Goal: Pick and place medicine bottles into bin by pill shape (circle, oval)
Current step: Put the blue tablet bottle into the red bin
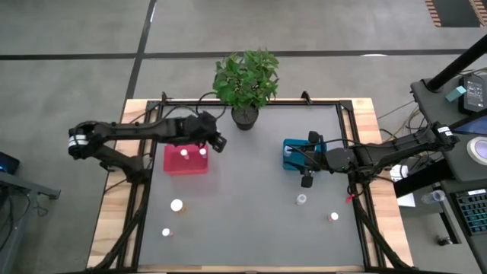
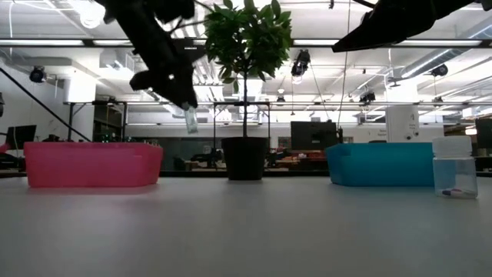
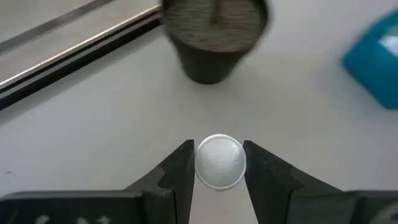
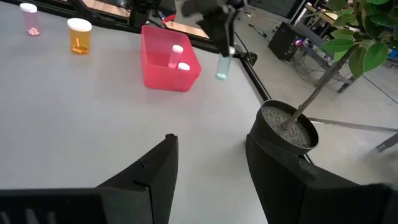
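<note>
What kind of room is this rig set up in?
Most likely a robotics lab or open workshop: the low view shows exposed ceiling strip lights and equipment benches behind the table, and the high view shows a workstation keyboard alongside.

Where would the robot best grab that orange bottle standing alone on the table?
The orange bottle stands upright with clear table around it, white cap on top. Probably best to come straight down from above and close the fingers on opposite sides of the round cap or just under it, as the left end effector grips its own bottle.
</note>
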You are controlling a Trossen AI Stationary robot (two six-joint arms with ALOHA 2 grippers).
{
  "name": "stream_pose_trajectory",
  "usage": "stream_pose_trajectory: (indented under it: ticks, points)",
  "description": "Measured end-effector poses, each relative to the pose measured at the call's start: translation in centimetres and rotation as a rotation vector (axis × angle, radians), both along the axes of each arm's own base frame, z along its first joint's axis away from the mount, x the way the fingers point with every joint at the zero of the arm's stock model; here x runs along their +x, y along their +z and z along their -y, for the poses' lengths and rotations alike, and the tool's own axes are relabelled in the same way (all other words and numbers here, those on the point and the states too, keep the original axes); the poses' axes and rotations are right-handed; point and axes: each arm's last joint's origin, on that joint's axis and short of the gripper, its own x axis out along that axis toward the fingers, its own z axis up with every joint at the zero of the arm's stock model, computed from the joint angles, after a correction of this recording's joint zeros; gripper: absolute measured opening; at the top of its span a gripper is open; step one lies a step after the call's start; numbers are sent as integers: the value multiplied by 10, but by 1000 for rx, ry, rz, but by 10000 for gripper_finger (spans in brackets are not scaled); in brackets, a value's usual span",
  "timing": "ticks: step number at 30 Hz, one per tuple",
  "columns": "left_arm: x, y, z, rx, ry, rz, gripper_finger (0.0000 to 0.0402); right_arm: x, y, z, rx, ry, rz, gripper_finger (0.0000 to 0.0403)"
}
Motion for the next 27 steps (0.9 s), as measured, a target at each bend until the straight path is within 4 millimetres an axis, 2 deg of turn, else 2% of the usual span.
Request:
stream_pose_trajectory:
  ticks: [5, 9, 13, 18, 22, 27]
  points:
    - [-1, 12, 26, 3, -103, 63, 106, 0, 0, 0, -7, 3, -2, 178]
    - [-8, 28, 40, -75, -238, 139, 106, 0, 0, 0, -13, 5, -2, 178]
    - [-17, 56, 45, -81, -358, 206, 106, 0, 1, 0, -28, 11, 4, 178]
    - [-32, 83, 50, -85, -367, 263, 106, 1, 2, 0, -44, 18, 10, 178]
    - [-45, 84, 58, -153, -351, 260, 106, 1, 3, 0, -59, 24, 13, 178]
    - [-61, 67, 72, -323, -250, 128, 106, 1, 3, 0, -69, 28, 16, 178]
